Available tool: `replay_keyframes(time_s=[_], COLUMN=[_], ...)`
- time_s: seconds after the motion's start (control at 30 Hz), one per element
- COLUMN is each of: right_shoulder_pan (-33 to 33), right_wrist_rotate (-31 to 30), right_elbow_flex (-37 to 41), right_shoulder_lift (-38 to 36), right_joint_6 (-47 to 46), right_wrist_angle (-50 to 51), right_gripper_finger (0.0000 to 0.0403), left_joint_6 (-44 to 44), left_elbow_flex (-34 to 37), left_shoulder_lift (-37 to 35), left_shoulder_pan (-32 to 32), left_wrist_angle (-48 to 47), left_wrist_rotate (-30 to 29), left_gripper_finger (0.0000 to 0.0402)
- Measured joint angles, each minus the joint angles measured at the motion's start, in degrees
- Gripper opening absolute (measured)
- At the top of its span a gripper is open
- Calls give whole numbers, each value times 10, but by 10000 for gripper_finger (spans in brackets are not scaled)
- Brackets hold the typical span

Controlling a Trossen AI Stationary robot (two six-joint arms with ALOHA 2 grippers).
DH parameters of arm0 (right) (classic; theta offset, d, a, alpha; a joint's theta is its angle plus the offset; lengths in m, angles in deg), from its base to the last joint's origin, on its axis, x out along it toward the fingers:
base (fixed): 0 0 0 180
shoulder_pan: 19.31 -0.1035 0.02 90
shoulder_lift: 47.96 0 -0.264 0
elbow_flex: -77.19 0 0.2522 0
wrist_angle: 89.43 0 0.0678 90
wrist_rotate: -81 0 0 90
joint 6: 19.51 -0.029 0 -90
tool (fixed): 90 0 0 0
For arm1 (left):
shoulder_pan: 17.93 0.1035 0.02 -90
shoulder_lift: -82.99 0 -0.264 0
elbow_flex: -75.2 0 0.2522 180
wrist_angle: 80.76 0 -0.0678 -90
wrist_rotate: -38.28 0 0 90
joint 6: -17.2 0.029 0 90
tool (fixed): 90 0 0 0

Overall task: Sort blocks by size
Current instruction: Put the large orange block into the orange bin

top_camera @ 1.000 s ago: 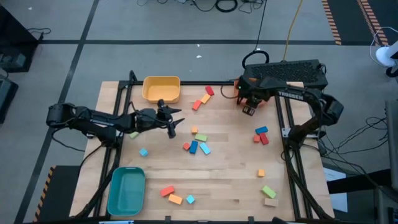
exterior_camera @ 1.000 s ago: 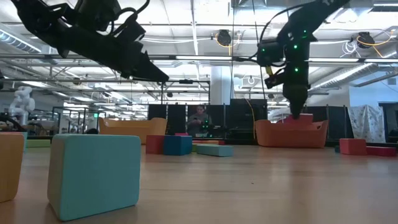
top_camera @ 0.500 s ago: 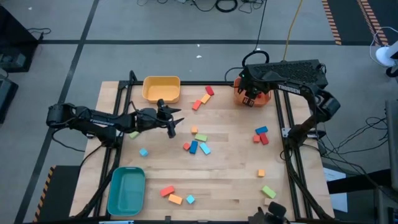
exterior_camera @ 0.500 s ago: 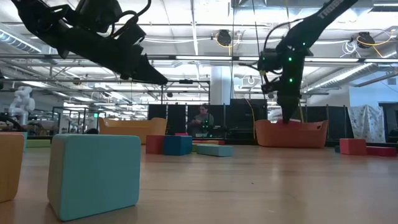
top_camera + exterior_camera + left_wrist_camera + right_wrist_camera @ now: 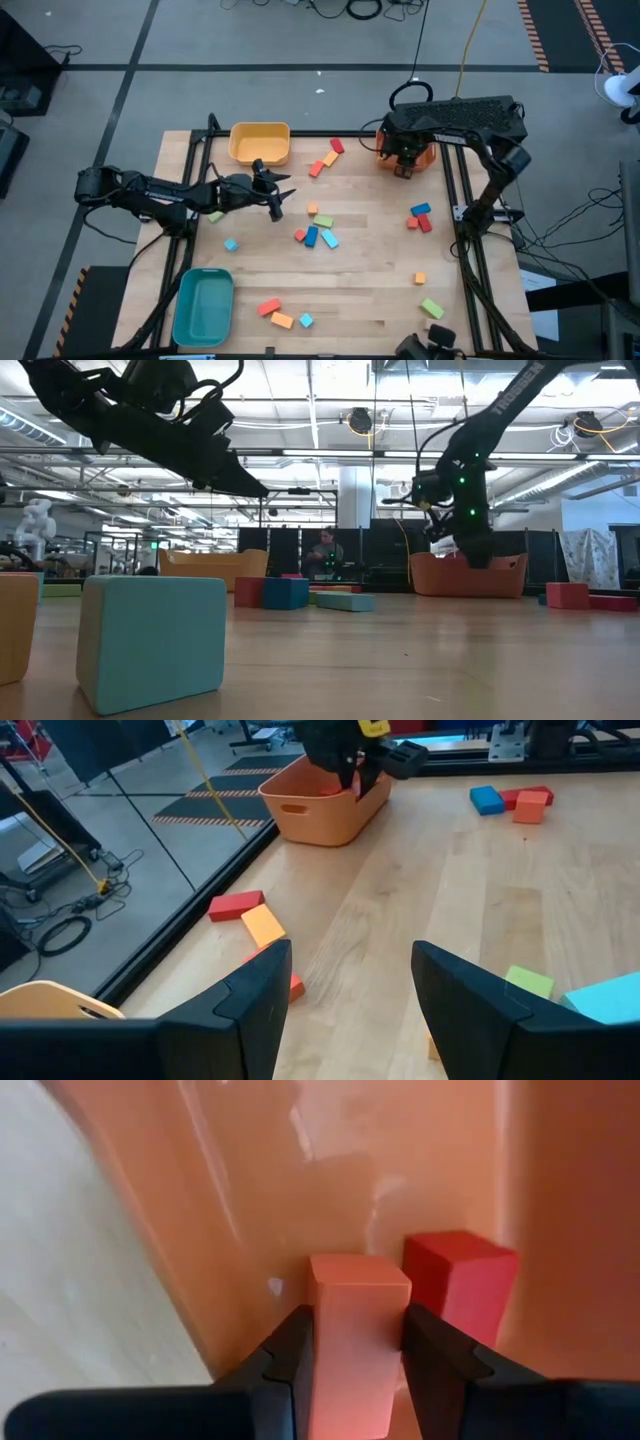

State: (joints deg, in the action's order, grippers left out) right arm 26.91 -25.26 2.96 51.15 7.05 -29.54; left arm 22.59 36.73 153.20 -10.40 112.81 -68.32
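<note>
The right gripper (image 5: 352, 1370) is pinched on a salmon-orange block (image 5: 352, 1342) between its two dark fingers (image 5: 290, 1365), inside the orange bin (image 5: 420, 158) at the table's far right corner; a red block (image 5: 462, 1285) is seen just beside it against the bin wall. That grip is shown only in the right wrist view; from above the bin is largely covered by the arm, and in the low view only the bin's outer side is seen.

The left gripper (image 5: 279, 196) is held above the table's left half with its fingers (image 5: 245, 1010) spread and nothing between them.

The remaining blocks (image 5: 318, 232) are scattered over the wooden table (image 5: 370, 270): a cluster at the centre, some near the yellow bin (image 5: 260, 143), some at the right edge, some by the teal bin (image 5: 203, 305). A light blue block (image 5: 152, 642) is seen large in the low view.

Beyond the table a workshop hall with ceiling lights is visible, and a person (image 5: 322, 552) far off, hard to make out.
</note>
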Motion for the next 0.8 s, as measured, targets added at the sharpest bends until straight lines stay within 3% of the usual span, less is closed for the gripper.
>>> replay_keyframes(time_s=[0.17,0.37,0.8], right_shoulder_pan=[11,40,64], right_wrist_rotate=[-33,-32,26], right_elbow_flex=[0,0,0], right_shoulder_lift=[5,5,5], right_joint_6=[37,83,138], right_wrist_angle=[-5,-36,-46], right_gripper_finger=[105,105,137], left_joint_6=[11,15,16], left_elbow_flex=[0,0,0], left_shoulder_lift=[0,0,0], left_shoulder_pan=[0,0,33], left_wrist_angle=[0,2,7], left_wrist_rotate=[-3,-5,-5], left_gripper_finger=[210,210,210])
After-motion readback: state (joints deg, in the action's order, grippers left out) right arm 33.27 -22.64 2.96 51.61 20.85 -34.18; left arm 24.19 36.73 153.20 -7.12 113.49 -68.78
